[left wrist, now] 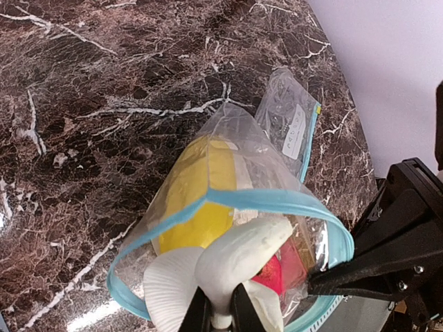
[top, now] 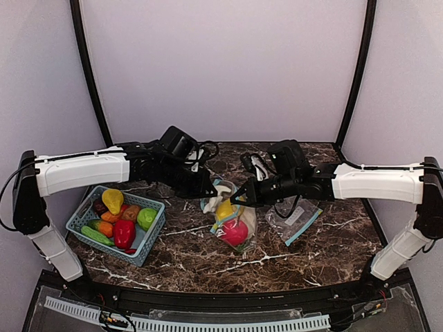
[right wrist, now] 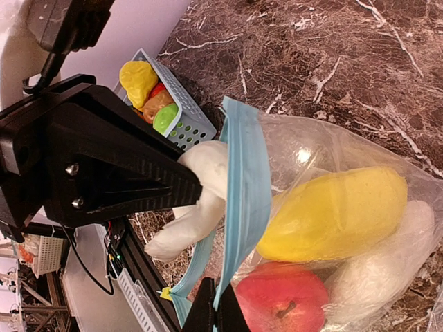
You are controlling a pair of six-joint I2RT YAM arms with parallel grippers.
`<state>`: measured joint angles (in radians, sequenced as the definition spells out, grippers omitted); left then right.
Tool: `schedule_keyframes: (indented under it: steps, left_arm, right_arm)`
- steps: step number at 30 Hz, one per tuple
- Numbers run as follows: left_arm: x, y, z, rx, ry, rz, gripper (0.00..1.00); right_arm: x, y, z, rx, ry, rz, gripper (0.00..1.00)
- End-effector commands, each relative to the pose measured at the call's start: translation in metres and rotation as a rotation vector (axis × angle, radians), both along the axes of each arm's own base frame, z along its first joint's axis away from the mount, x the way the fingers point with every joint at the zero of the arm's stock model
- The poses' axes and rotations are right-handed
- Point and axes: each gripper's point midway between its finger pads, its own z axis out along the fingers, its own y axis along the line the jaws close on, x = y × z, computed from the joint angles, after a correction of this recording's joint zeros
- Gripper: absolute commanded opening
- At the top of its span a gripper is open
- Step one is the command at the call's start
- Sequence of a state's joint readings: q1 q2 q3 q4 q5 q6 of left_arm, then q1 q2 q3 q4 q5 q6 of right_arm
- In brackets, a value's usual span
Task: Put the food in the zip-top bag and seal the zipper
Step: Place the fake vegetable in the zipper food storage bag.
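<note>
A clear zip-top bag with a blue zipper rim lies mid-table, its mouth held open. Inside it are a yellow food piece, a red apple and a whitish piece. My left gripper is shut on a cream-white toy mushroom, whose end pokes into the bag's mouth. My right gripper is shut on one lip of the zipper rim, lifting it. In the top view both grippers, left and right, meet above the bag.
A teal lattice basket at the left holds more food: a yellow piece, a red one, a green one and others. A second, flat zip-top bag lies right of the first.
</note>
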<state>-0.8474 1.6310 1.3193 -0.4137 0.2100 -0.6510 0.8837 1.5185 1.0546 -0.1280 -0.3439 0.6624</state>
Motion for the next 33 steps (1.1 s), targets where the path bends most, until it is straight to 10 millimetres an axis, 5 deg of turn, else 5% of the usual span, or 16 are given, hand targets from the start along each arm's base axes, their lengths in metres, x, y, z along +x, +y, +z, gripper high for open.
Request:
schedule_keyframes:
  steps: [1,13,25,33]
  left_arm:
    - [0.005,-0.011,0.003,-0.008,-0.004,-0.014,0.01]
    - [0.028,-0.042,0.021,-0.111,-0.057,0.024,0.01]
    - [0.009,-0.035,-0.035,0.023,0.005,0.023,0.04]
    - [0.004,-0.052,-0.016,-0.063,-0.008,-0.041,0.24]
  right_arm:
    - [-0.001,0.009,0.024,0.059,-0.057,0.029,0.00]
    - [0.000,0.017,0.018,0.080,-0.035,0.029,0.00]
    - [0.009,0.006,0.015,0.077,-0.012,-0.079,0.00]
    - [0.015,-0.002,0.008,0.065,0.014,-0.151,0.00]
